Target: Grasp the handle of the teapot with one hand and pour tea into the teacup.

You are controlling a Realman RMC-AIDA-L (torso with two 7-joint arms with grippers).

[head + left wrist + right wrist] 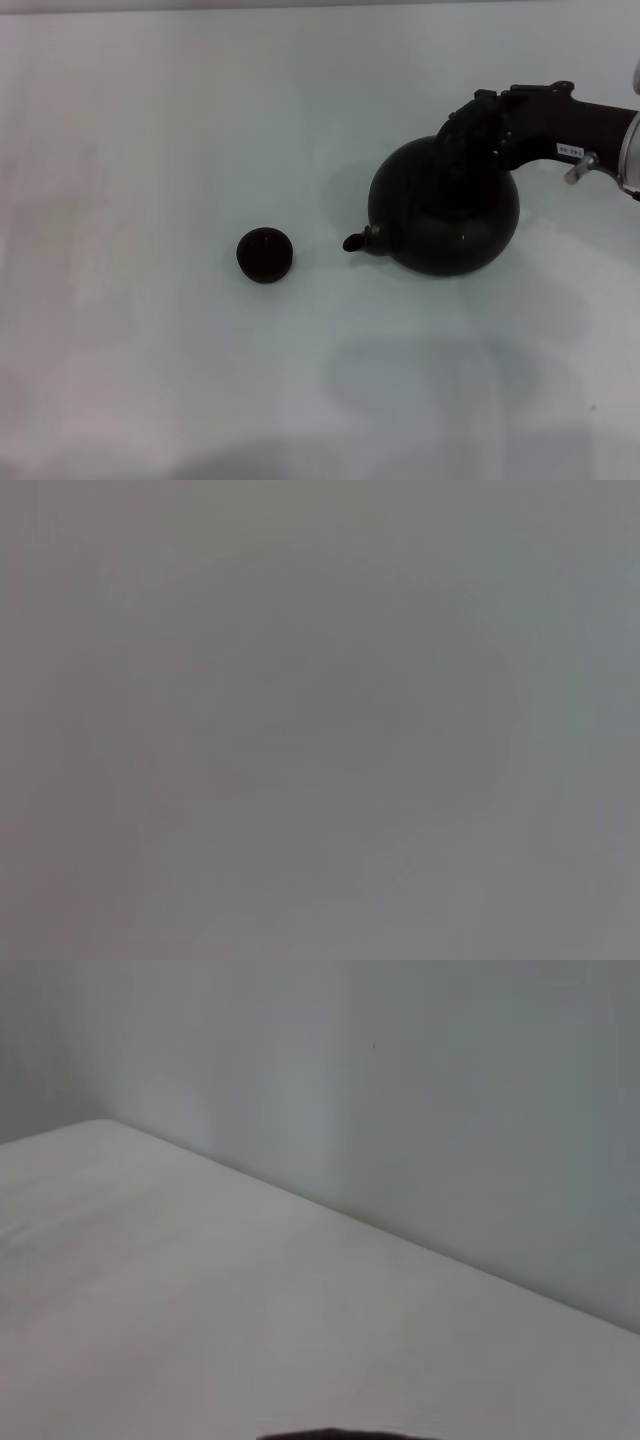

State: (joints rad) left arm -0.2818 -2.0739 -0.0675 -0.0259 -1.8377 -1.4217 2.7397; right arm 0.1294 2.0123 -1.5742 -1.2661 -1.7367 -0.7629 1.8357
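Note:
The large round dark teapot [445,215] is at the right in the head view, its short spout [356,241] pointing left at the teacup [265,254]. The tiny dark cup stands upright on the white table, about a cup's width left of the spout. My right gripper [468,140] reaches in from the right and sits on top of the pot, letting go of the handle, which merges with the black fingers. A faint shadow lies well in front of the pot, but the pot stands on the table. The left gripper is out of view.
The white table [150,150] stretches around both objects. The right wrist view shows the table top [200,1290], a pale wall [450,1110] behind it and a dark sliver [345,1434] at the picture's edge. The left wrist view shows only a plain grey surface.

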